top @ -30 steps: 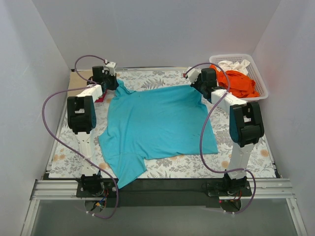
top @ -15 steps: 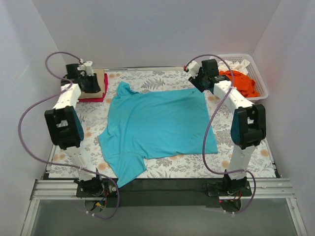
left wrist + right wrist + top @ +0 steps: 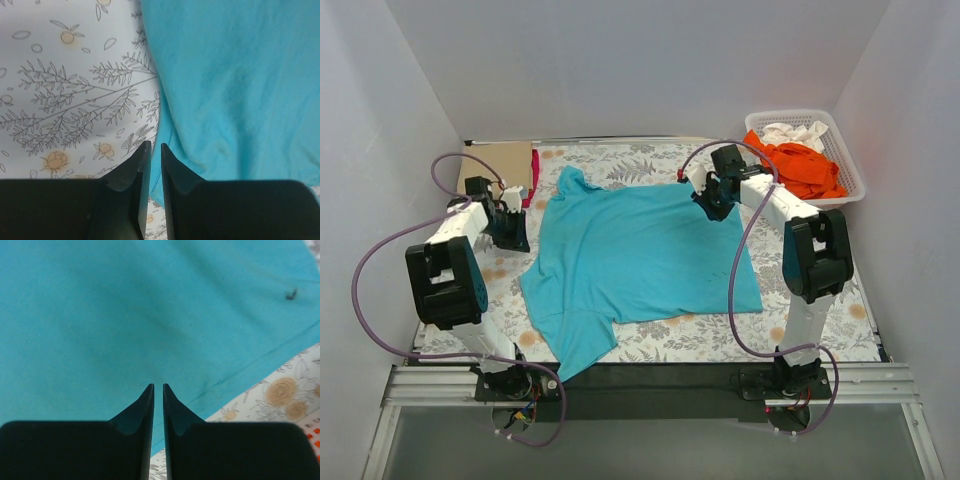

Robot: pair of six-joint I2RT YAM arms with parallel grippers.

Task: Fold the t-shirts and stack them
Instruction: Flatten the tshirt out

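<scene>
A turquoise t-shirt (image 3: 640,250) lies spread flat in the middle of the floral table cloth (image 3: 650,160), with one sleeve trailing toward the near edge. More t-shirts, orange (image 3: 805,165) and white (image 3: 795,132), wait in the white basket (image 3: 857,185) beyond the right gripper (image 3: 708,195). That gripper hangs over the shirt's far right corner with its fingers drawn almost together, a sliver of gap between them, holding nothing. In the right wrist view the hem runs diagonally just right of the fingertips (image 3: 148,395). The left gripper (image 3: 155,147) is equally near-closed and empty, and the shirt's side edge passes right at its tips, teal ahead and to the right, bare cloth to the left. The likely trouble is the grasp. Fingers this narrow would have to spread before they can pinch. The left pair could then snag the table cloth along with the shirt edge, while the right pair, set inside the hem, could bunch the fabric. There is open room outboard of the left fingers. A tan piece of cardboard (image 3: 500,158) lies farther ahead of them.
</scene>
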